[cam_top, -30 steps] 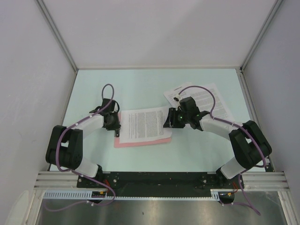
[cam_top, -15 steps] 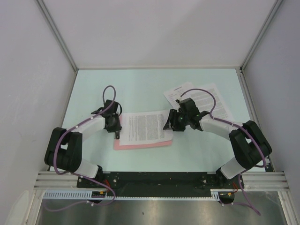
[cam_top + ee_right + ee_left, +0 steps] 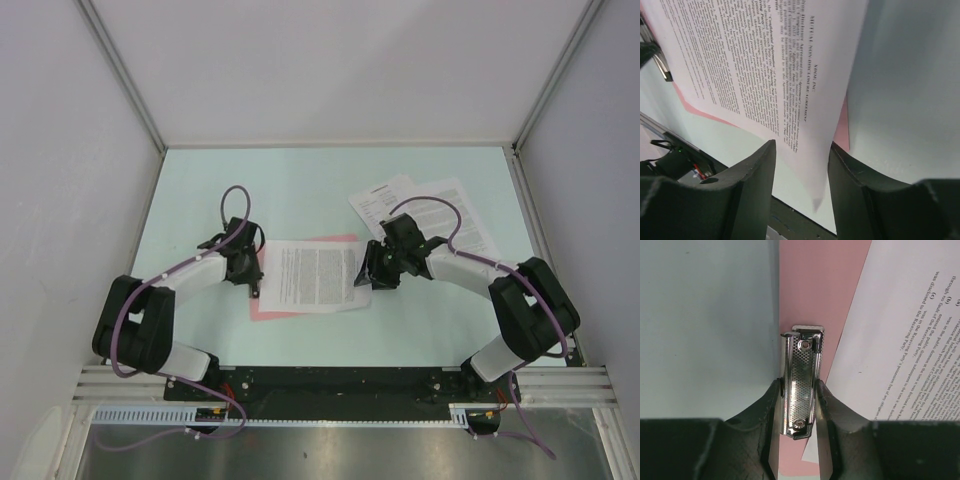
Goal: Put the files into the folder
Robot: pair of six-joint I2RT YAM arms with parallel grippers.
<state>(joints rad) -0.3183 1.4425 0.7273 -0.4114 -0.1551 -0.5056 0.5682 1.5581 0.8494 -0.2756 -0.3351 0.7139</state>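
Observation:
The pink folder [image 3: 335, 240] lies flat at the table's middle, its metal clip [image 3: 802, 370] at the left short edge. A white printed sheet [image 3: 315, 278] lies askew over it, with pink showing above and at the lower left. My left gripper [image 3: 252, 275] is shut on the clip, its fingers [image 3: 772, 405] squeezing both sides of it. My right gripper [image 3: 368, 272] is closing on the sheet's right edge. In the right wrist view the sheet [image 3: 765, 60] bends upward between the fingers [image 3: 760, 170], with the folder [image 3: 841, 130] below it.
Two more printed sheets [image 3: 440, 215] lie overlapping at the back right, behind the right arm. White walls enclose the pale green table [image 3: 300, 190] on three sides. A black rail [image 3: 330, 380] runs along the near edge.
The right gripper has moved nearer and rightward with the sheet. The sheet has turned, so pink now shows above it. The left gripper has shifted slightly right with the clip.

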